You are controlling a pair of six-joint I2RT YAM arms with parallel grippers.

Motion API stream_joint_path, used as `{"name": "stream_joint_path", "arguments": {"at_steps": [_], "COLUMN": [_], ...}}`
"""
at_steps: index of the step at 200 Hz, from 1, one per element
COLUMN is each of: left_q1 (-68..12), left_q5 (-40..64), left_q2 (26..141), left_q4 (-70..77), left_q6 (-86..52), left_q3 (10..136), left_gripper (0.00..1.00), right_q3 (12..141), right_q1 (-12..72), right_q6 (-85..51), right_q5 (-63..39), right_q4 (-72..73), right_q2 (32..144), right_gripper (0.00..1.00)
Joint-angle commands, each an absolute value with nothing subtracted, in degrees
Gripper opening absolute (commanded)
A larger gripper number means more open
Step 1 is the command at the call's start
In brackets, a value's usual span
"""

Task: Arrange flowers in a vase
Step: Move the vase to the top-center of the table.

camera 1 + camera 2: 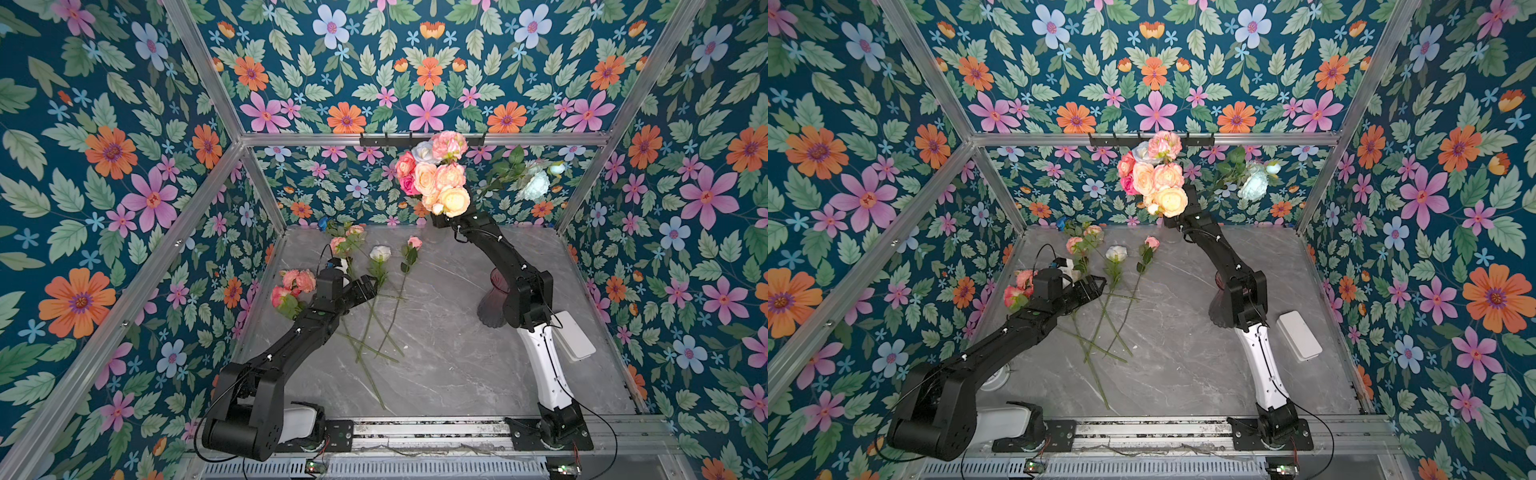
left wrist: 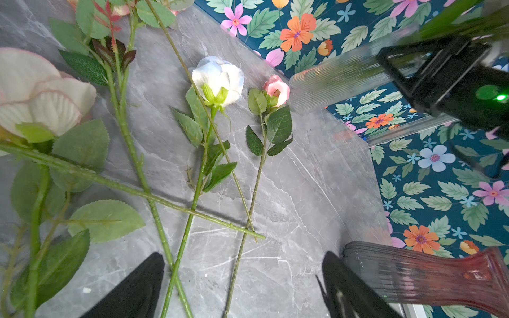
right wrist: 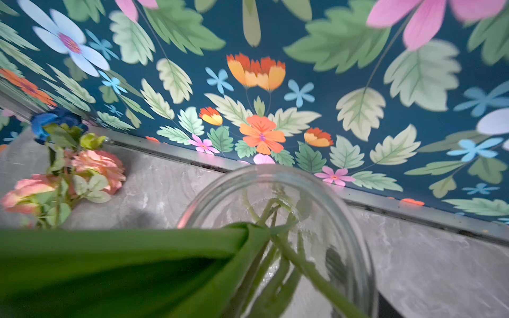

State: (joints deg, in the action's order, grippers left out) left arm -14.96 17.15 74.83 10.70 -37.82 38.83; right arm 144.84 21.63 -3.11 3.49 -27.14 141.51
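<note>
Room: a wall (image 1: 291, 62) of blue paper with printed blooms and leaves is closing in every side, and silver bars (image 1: 540, 139) are running along the edges.
Table: the grey table (image 1: 457, 365) is looking like stone, with pale lines running over it.
Rail: a metal rail (image 1: 428, 430) is lying along the front edge, and both arms are standing on it.
Flowers: some flowers (image 1: 436, 178) are standing bunched in the clear vase (image 2: 338, 79) at the back of the table, near the back wall. More are lying loose on the table's left half, stems crossing.
Rose: a white rose (image 1: 380, 252) is lying among the loose ones, just beside a pink bud (image 1: 414, 242).
Left gripper: the left gripper (image 2: 242, 286) is hanging over the crossed stems, jaws standing wide apart, holding nothing.
Right gripper: the right gripper (image 1: 449, 219) is sitting under the bunch, at the top of the clear vase — its jaws are standing partly open, but the blooms are in the way, so I cannot tell what they are gripping.
Dark vase: a dark vase (image 1: 492, 303) is standing on the right, partly hidden by the right arm.
Box: a white box (image 1: 575, 336) is lying near the table's right edge.
</note>
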Motion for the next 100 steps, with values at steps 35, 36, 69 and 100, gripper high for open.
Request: {"name": "stream_joint_path", "arguments": {"at_steps": [35,36,69,100], "left_q1": [-14.6,-14.6,-14.6,-14.6], "left_q5": [18.4,18.4,18.9,19.0], "left_q2": [73.8,73.8,73.9,73.8], "left_q4": [12.3,12.3,13.1,13.3], "left_q6": [-38.1,-38.1,-38.6,-38.7], "left_q3": [38.5,38.5,38.1,38.1], "left_gripper": [0.91,0.91,0.91,0.91], "right_q3": [142.3,141.9,131.8,128.1], "right_q1": [21.6,21.6,21.6,21.8], "right_q6": [0.1,0.1,1.1,2.1], "right_q5": [1.2,1.2,1.2,1.1], "right_q4": [-31.5,-31.4,-28.1,-28.0], "right_q2": [133.8,133.6,129.6,128.1], "right_gripper": [0.59,0.59,0.59,0.59]}}
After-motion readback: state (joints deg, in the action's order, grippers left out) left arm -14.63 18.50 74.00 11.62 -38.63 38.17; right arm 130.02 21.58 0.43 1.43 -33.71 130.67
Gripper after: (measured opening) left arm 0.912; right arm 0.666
